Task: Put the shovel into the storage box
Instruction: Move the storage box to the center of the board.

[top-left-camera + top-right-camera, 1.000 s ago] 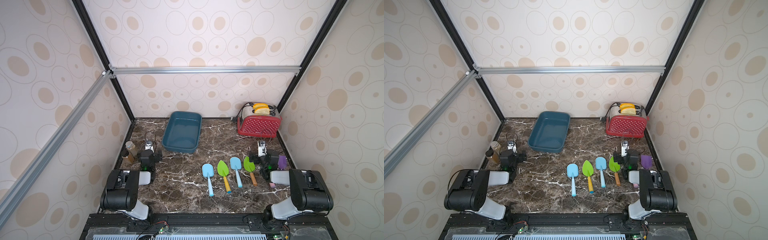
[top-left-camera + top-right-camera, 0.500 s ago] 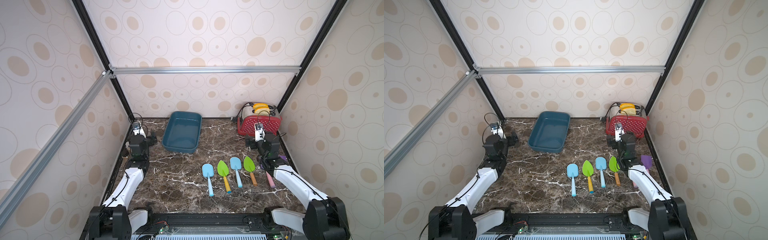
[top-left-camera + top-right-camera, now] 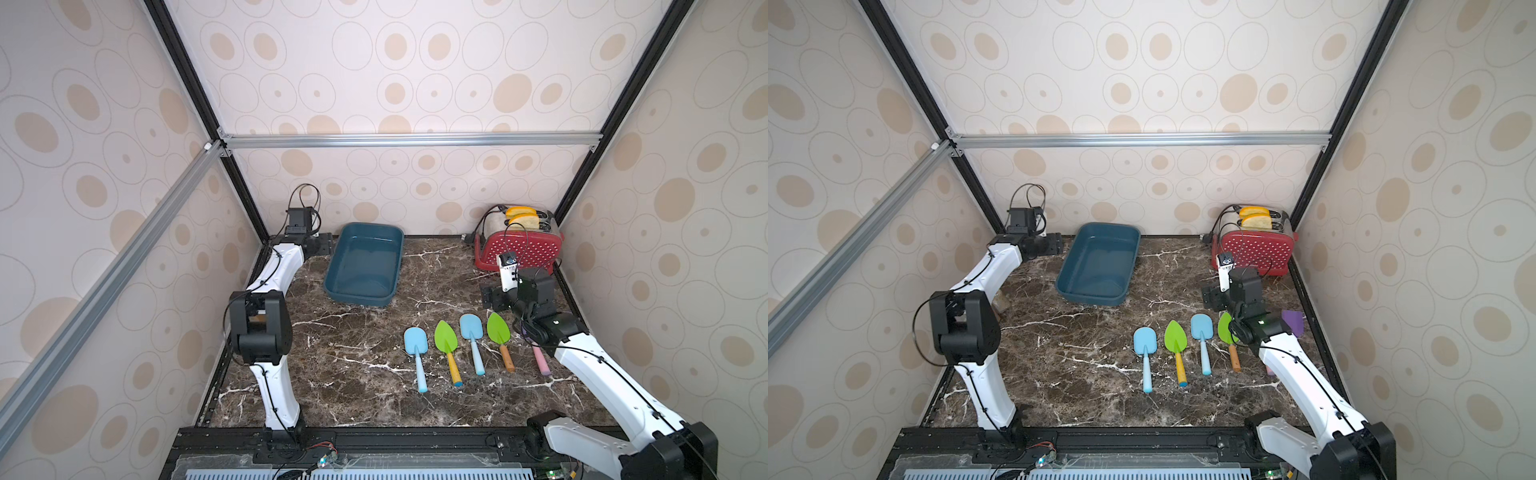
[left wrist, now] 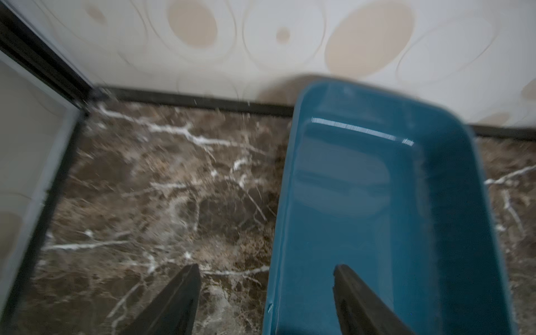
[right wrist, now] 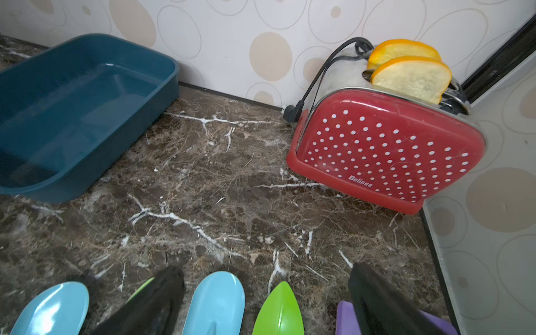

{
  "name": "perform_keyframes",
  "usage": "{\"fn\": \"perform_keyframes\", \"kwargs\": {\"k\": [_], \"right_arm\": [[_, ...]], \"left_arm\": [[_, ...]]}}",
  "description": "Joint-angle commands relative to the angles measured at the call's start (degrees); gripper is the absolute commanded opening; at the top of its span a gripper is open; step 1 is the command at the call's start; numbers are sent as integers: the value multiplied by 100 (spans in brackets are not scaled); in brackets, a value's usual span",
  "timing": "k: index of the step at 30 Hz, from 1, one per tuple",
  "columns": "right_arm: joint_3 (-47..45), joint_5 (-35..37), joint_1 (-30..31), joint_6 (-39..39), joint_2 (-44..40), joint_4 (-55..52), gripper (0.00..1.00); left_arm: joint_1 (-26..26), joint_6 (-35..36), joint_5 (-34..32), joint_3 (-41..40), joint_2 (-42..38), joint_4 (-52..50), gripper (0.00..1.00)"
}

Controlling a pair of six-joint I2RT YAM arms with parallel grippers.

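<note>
The left jaws are being held wide apart and empty, one finger (image 4: 174,301) over the tabletop (image 3: 357,374) and the other over the storage box (image 3: 363,270). The right jaws are being held even wider and empty above the shovel blades. The dark, white-veined marble tabletop is being reached across by two white arms that were folded at the front a second ago. The left arm (image 3: 272,266) is being stretched to the glossy teal, round-cornered box, and the right arm (image 3: 582,357) is being held raised before the red dotted toaster (image 3: 536,249). Five plastic shovels are being left in a row outside the box: blue shovel (image 3: 415,340), green shovel (image 3: 446,337), second blue shovel (image 3: 471,326), second green shovel (image 3: 498,328) and purple shovel (image 3: 1292,321).
</note>
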Motion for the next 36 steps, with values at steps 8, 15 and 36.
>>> {"fn": "perform_keyframes", "kwargs": {"k": [8,15,36], "right_arm": [[-159,176,160,81,62,-317,95],[-215,337,161,29,17,-266,96],[-399,589,160,-22,-243,-146,98]], "left_arm": [[-148,103,352,581,668,-811,69],[-285,91,266,589,905,-880,49],[-592,108,-27,190,974,-1311,5]]}}
